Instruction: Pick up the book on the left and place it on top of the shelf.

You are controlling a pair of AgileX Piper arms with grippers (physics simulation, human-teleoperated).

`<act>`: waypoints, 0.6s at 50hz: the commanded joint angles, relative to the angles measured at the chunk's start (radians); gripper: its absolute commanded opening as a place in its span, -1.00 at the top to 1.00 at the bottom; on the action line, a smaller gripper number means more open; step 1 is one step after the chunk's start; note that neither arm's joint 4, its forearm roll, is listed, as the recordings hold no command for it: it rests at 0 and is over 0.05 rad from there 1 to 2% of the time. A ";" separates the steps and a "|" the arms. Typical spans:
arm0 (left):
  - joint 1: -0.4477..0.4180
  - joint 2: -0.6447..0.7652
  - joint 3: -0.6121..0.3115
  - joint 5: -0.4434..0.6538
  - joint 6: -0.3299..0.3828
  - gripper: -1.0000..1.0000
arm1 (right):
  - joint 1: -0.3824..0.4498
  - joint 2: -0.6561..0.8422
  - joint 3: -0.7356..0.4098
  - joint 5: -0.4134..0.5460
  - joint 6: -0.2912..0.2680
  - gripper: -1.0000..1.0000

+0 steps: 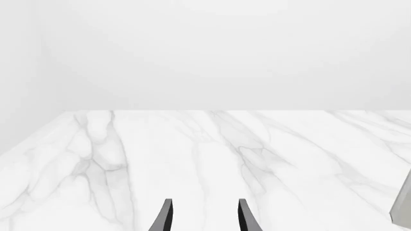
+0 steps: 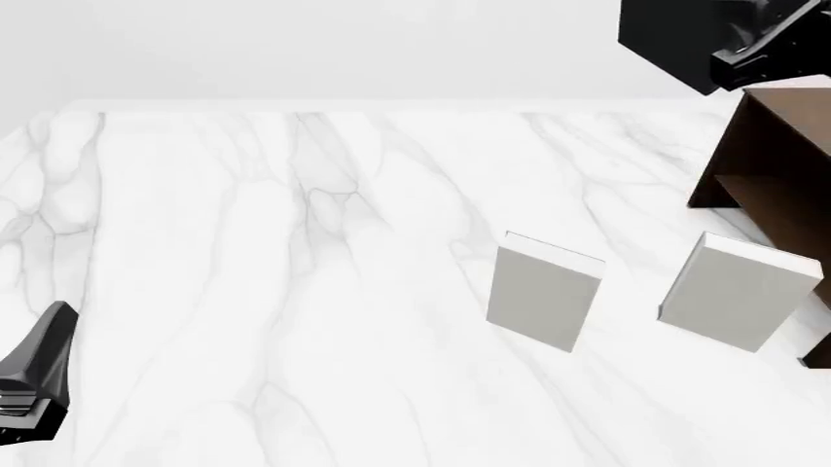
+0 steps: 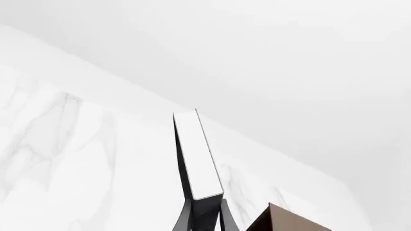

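Left gripper (image 2: pixel 37 375): nearest to you, low at the front left corner of the table (image 2: pixel 260 292). Its wrist view shows your two fingertips (image 1: pixel 168 216) parted with bare marble between them, holding nothing.
First grey book (image 2: pixel 546 290): upright on the table, right of centre, well apart from your left gripper.
Second grey book (image 2: pixel 738 290): upright further right, just in front of the shelf (image 2: pixel 779 156) and overlapping its lower front edge in the front view.
Shelf: dark brown, at the right edge of the table, with its flat top and an inner board showing; a corner of it also shows in your right wrist view.
Right gripper (image 3: pixel 204 217): raised at the far right, above the shelf, closed on the book (image 3: pixel 196 154).
Book: dark cover, white page edges, clamped between your right fingers and held in the air to the left of the shelf, not yet over its top.
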 commanded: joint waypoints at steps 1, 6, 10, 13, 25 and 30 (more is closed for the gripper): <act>0.000 0.000 0.000 0.000 0.000 -1.00 | -0.054 -0.056 -0.010 0.037 0.001 1.00; 0.000 0.000 0.000 0.000 0.000 -1.00 | -0.085 -0.083 -0.025 0.077 -0.021 1.00; 0.000 0.000 0.000 0.000 0.000 -1.00 | -0.106 -0.099 -0.040 0.106 -0.039 1.00; 0.000 0.000 0.000 0.000 0.000 -1.00 | -0.122 -0.115 -0.046 0.124 -0.048 1.00; 0.000 0.000 0.000 0.000 0.000 -1.00 | -0.174 -0.147 -0.038 0.150 -0.076 1.00; 0.000 0.000 0.000 0.000 0.000 -1.00 | -0.201 -0.153 -0.031 0.143 -0.092 1.00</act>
